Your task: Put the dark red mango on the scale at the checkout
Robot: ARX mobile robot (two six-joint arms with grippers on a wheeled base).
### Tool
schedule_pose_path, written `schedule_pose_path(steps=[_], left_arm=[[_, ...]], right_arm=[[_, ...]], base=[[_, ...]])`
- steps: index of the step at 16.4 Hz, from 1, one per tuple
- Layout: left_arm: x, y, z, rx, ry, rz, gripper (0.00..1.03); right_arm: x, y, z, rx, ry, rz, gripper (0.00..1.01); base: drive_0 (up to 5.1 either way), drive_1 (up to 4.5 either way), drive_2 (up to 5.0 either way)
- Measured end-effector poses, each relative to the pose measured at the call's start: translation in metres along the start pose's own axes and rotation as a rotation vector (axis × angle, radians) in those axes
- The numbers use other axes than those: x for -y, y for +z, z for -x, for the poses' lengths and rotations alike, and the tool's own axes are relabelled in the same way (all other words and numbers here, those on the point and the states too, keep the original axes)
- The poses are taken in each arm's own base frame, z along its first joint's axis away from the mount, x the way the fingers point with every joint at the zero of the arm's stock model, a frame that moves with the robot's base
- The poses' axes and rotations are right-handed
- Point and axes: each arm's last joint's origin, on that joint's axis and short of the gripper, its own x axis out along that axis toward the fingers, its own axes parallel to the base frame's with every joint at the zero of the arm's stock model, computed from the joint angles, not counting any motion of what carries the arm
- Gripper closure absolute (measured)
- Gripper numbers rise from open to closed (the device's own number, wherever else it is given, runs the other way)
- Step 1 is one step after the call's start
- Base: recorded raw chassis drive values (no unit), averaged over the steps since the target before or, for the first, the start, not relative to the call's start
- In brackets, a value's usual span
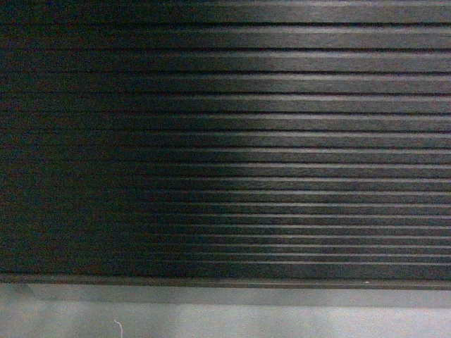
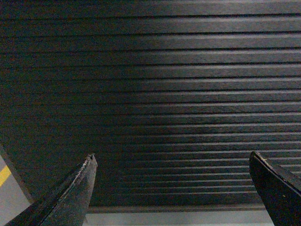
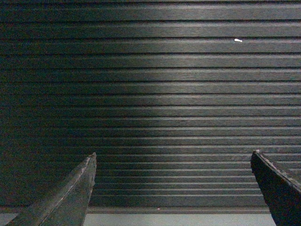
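Head view: the ribbed, slatted front of the dark checkout [image 1: 225, 141] fills the frame, darker at left and lit toward the right, above a grey plinth [image 1: 225, 313]; neither the dark red mango nor the scale is visible in any view. Left wrist view: the left gripper [image 2: 173, 162] has its jaws spread wide and holds nothing, facing the slats. Right wrist view: the right gripper [image 3: 174, 161] is likewise spread wide and holds nothing, with a small white speck [image 3: 238, 40] on an upper slat.

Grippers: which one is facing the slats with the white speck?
The right gripper: its view shows a white speck on an upper slat of the checkout. The left gripper sees no speck, only a yellow stripe at lower left.
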Motion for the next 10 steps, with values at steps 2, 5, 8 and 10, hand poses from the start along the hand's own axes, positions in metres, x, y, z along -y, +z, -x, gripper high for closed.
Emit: schedule_pose_path(steps=[2,5,8,10], left_arm=[[0.0,0.0,0.0,0.0,0.0,0.0,0.05],[0.0,0.0,0.0,0.0,0.0,0.0,0.05],[0.0,0.0,0.0,0.0,0.0,0.0,0.05],[0.0,0.0,0.0,0.0,0.0,0.0,0.05]], right_arm=[[0.0,0.0,0.0,0.0,0.0,0.0,0.03],[0.0,0.0001,0.0,0.002,0.0,0.0,0.03],[0.0,0.0001,0.0,0.002,0.0,0.0,0.03],[0.0,0.0002,0.0,0.002,0.0,0.0,0.03]], base=[[0.0,0.0,0.0],[0.0,0.0,0.0],[0.0,0.0,0.0],[0.0,0.0,0.0]])
